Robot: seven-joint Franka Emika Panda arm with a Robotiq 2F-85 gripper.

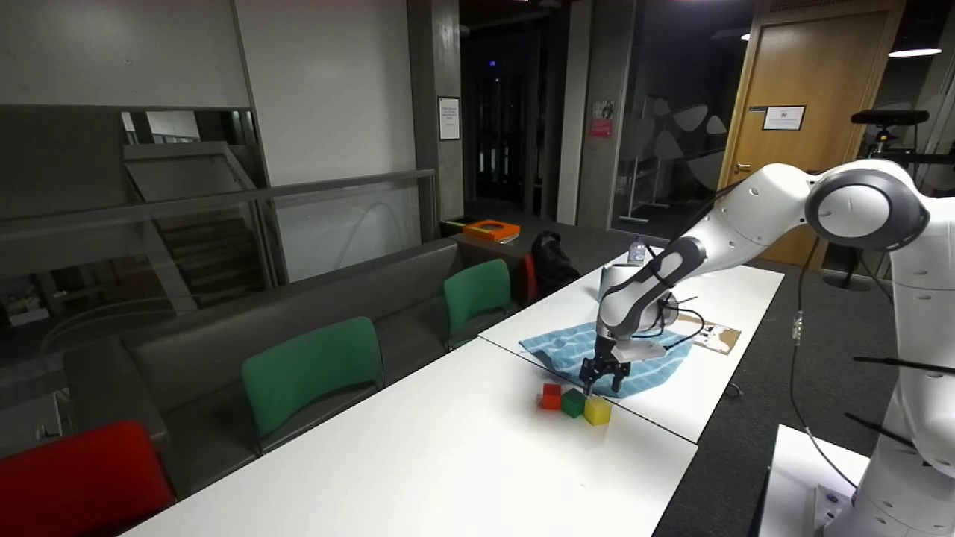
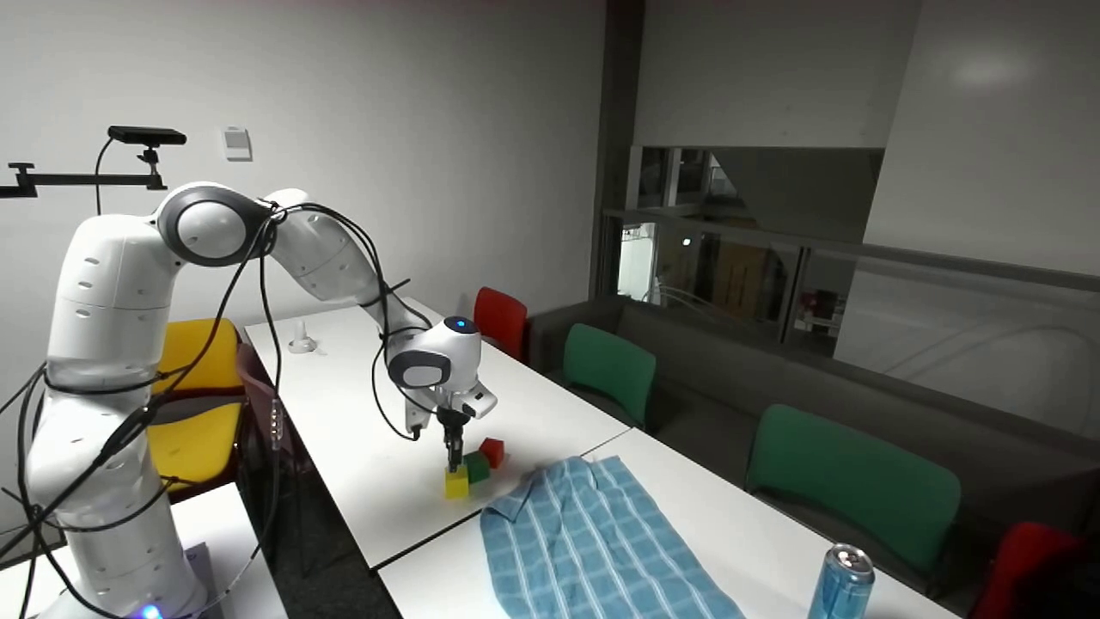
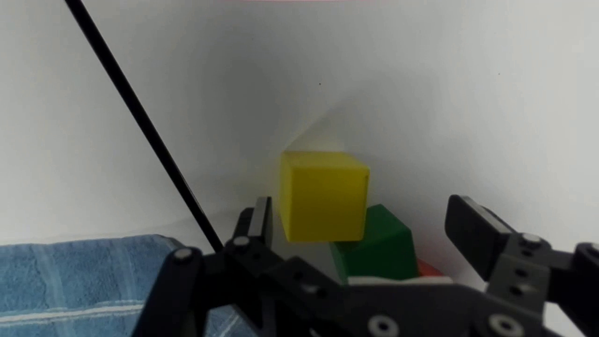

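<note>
While jaws of the gripper are spread, one yellow cube is framed between them in wrist view, nearer one jaw.

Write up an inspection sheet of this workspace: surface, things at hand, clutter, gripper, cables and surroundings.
Surface: white tables meeting at a dark seam.
Things at hand: yellow block, green block and red block in a row, not stacked.
Clutter: blue towel spread beside the blocks; can standing apart from it.
Gripper: jaws open, close to the yellow block, holding nothing.
Cables: black, running along the arm, some hanging in loose loops.
Surroundings: green chairs and a dark sofa alongside; wooden door in the background.
</note>
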